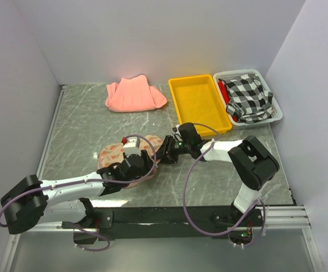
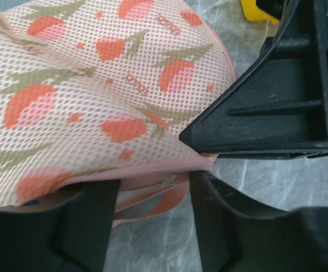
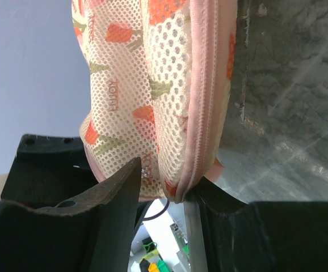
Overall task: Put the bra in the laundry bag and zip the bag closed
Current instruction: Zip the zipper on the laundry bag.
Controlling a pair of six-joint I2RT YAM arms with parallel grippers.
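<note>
Wrist cams, unlike top cam, show laundry bag (image 2: 96, 85) edge between parted L gripper (image 2: 152, 190) jaws; R gripper (image 3: 171, 175): same.

Open table (image 1: 79, 122) runs along the left edge and across the middle. A pink cloth (image 1: 134, 94), yellow tray (image 1: 179, 96) and basket (image 1: 240, 73) line the far edge. The left arm (image 1: 67, 184) and right arm (image 1: 226, 148) meet over the bag (image 1: 114, 152) by the near edge.

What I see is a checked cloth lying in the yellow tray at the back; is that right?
Not quite. The checked cloth lies in the white basket at the back, right beside the yellow tray, which holds nothing. The top external view shows it.
</note>
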